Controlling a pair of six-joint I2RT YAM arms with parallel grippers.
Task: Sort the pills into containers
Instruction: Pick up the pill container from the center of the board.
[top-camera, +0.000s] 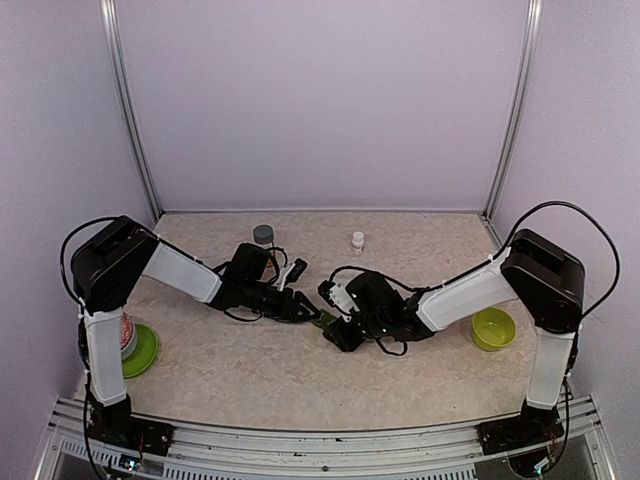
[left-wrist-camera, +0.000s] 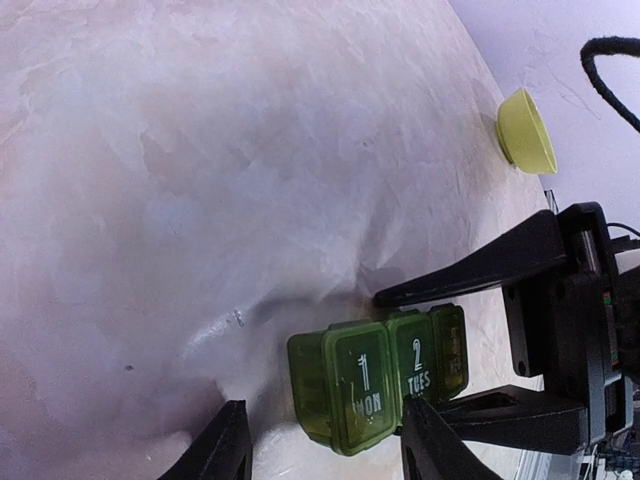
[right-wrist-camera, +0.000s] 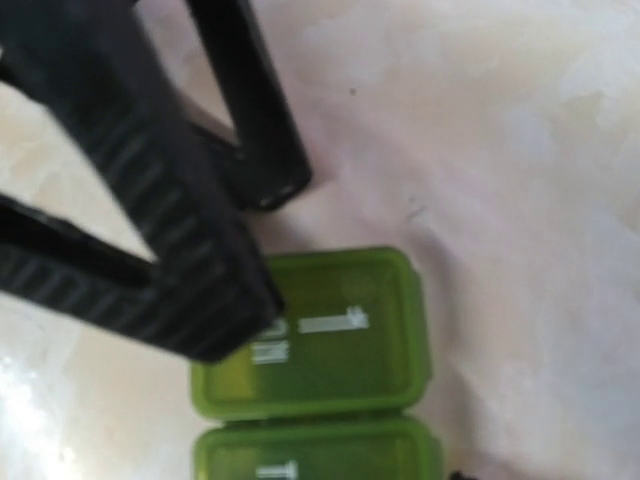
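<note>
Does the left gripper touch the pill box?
Cannot tell. Left wrist view: one finger of the left gripper stands clear of the pill box, the other overlaps its edge.

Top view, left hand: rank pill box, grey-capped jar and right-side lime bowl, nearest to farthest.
1. pill box, right at the left hand, mid-table.
2. grey-capped jar, behind it, toward the back wall.
3. lime bowl, far right side.

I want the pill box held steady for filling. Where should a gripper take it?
I'd take the pill box across its narrow width, near an end compartment, coming down from above. Its long sides are flat and parallel; the strip lies flat, lids shut and facing up.
</note>
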